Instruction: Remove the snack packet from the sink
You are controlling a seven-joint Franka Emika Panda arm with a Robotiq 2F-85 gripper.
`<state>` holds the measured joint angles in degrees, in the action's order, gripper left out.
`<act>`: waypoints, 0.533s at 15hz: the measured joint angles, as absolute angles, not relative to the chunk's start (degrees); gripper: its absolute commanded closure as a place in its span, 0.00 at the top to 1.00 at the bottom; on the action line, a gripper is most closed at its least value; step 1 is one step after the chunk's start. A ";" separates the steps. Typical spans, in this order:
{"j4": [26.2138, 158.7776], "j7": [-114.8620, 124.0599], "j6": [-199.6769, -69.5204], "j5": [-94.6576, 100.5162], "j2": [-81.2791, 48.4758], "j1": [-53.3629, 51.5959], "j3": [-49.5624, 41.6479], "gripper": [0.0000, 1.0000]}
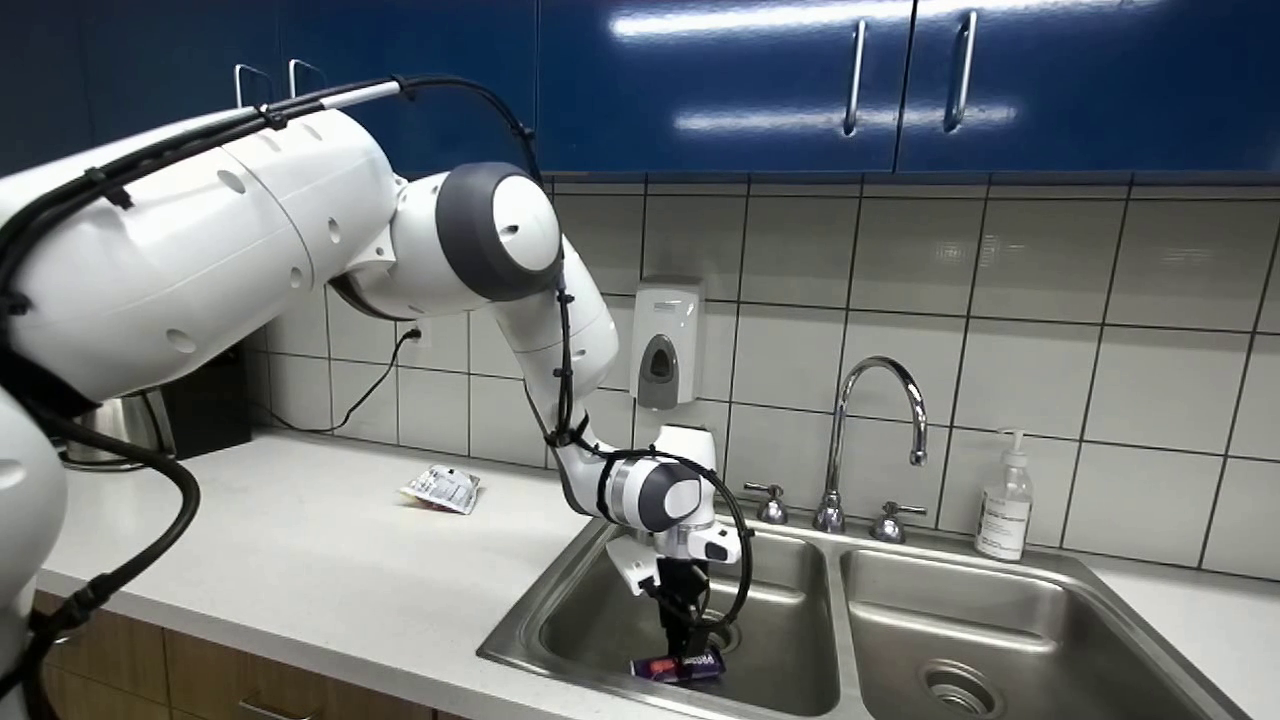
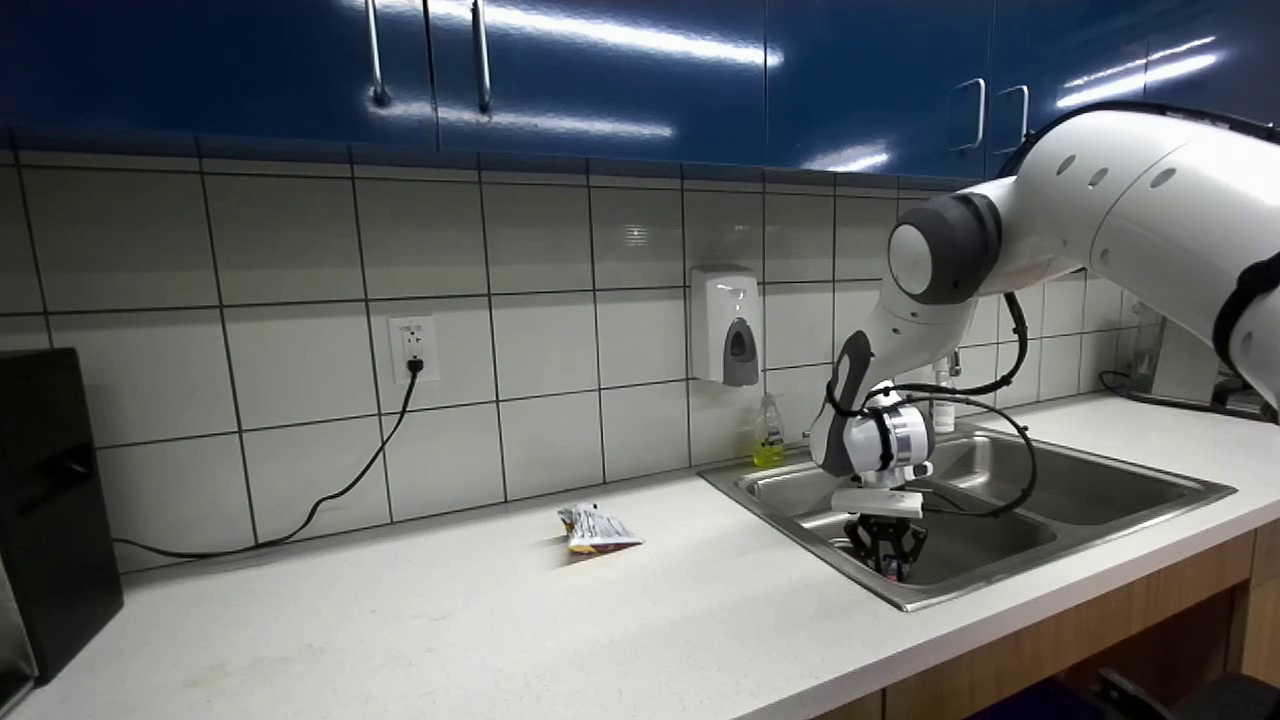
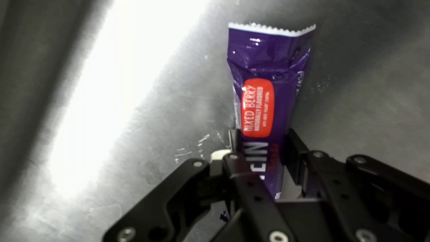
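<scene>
Where the claw (image 3: 263,134) clasps it, the snack packet (image 3: 265,101) is partly hidden.

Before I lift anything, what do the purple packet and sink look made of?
The snack packet looks like glossy plastic film, perhaps foil-lined: creased, with a serrated end. The sink seems satin-finished stainless steel: grey, with soft, blurred reflections.

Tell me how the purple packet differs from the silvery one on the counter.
The purple packet lies in the sink; the silvery packet lies on the counter.
The purple packet is long and narrow; the silvery packet looks squatter and more crumpled.
The gripper straddles the purple packet but is well clear of the silvery packet.
Both look shiny.
</scene>
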<state>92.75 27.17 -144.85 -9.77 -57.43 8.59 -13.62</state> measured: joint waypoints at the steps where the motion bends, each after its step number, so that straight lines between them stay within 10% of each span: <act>1: 92.80 27.17 -144.85 -9.77 -56.93 8.44 -13.67 0.09; 8: 99.10 27.00 -144.93 -8.12 -45.19 3.93 -16.00 0.09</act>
